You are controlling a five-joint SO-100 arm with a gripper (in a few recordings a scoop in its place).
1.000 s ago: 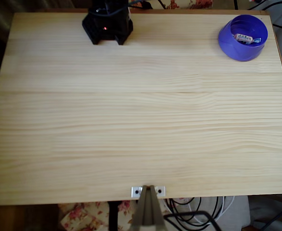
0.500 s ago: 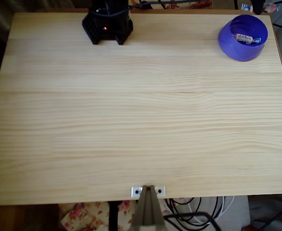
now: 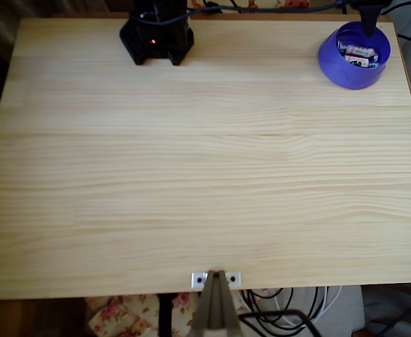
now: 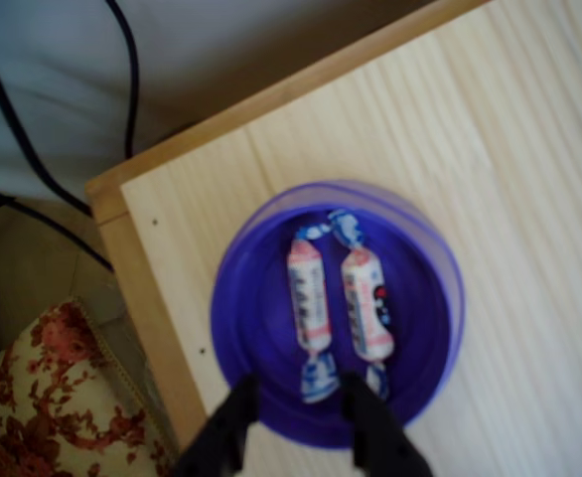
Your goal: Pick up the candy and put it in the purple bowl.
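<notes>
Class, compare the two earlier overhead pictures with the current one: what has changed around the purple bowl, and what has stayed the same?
The gripper has come in from the top edge to hang over the purple bowl, jaws apart and holding nothing. The candies, two in the wrist view, lie differently in the bowl than before. The bowl, the arm's base and the table have not moved.

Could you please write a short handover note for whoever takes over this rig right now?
Gripper: open, empty, hovering above the purple bowl; its fingers frame the bowl's near rim in the wrist view.
Purple bowl sits at the wooden table's far right corner in the overhead view.
Two wrapped candies lie side by side inside the bowl.
Done: candy is in the bowl.
Left: probably only pulling the arm back.
</notes>
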